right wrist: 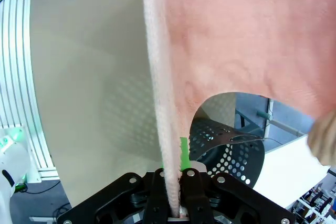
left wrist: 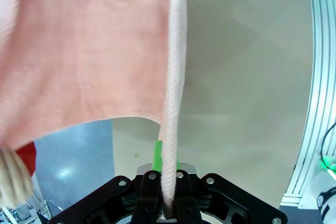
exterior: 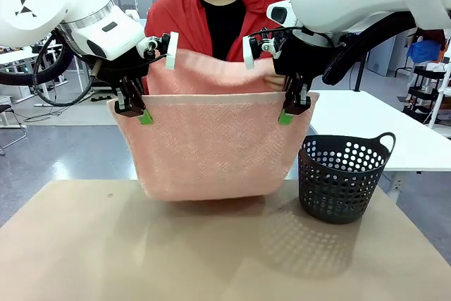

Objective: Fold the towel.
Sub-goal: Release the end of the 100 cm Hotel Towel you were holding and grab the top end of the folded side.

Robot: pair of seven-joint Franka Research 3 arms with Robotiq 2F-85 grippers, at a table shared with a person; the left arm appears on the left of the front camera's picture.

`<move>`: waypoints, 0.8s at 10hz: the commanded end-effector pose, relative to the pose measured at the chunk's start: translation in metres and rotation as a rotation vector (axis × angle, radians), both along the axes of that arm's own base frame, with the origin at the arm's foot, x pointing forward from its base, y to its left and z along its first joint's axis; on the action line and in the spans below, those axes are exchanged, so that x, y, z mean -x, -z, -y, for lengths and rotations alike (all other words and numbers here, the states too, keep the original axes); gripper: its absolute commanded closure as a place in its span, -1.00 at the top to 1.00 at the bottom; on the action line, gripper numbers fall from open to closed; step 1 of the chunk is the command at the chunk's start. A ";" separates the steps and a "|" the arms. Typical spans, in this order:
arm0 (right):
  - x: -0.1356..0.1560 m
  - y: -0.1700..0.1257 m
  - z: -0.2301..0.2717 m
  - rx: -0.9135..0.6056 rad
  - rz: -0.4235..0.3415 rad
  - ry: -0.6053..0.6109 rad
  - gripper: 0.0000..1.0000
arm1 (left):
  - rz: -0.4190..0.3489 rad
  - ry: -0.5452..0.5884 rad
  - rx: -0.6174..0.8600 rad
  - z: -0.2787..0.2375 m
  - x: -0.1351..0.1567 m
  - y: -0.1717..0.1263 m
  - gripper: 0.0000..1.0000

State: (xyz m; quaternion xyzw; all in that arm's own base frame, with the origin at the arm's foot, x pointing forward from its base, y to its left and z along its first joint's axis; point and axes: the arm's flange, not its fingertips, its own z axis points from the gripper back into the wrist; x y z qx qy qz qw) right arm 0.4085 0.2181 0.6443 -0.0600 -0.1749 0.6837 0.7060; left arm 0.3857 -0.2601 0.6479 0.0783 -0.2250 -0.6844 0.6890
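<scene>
The salmon-pink towel (exterior: 211,142) hangs in the air above the far half of the table, held up by its top edge. My left gripper (exterior: 144,117) is shut on its upper left corner and my right gripper (exterior: 285,117) is shut on its upper right corner. A second layer of the towel rises behind the front one toward the person, whose hand (exterior: 273,81) touches it near my right gripper. In the left wrist view the towel's edge (left wrist: 170,129) runs down between the shut fingers (left wrist: 155,156). In the right wrist view the towel's edge (right wrist: 164,129) is pinched likewise.
A dark grey perforated basket (exterior: 342,177) stands on the tan table (exterior: 211,252) to the right of the hanging towel, also seen as the basket (right wrist: 226,145) in the right wrist view. A person in a red jacket (exterior: 176,19) stands behind the towel.
</scene>
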 end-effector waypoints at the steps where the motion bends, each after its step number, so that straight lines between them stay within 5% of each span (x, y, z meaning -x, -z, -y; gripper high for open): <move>1: 0.001 -0.002 0.000 0.003 0.003 -0.001 -1.00 | 0.003 0.000 0.000 -0.001 0.000 -0.001 -1.00; 8: 0.001 -0.002 0.000 0.003 0.003 -0.001 -1.00 | 0.003 0.000 0.000 -0.001 0.000 -0.001 -1.00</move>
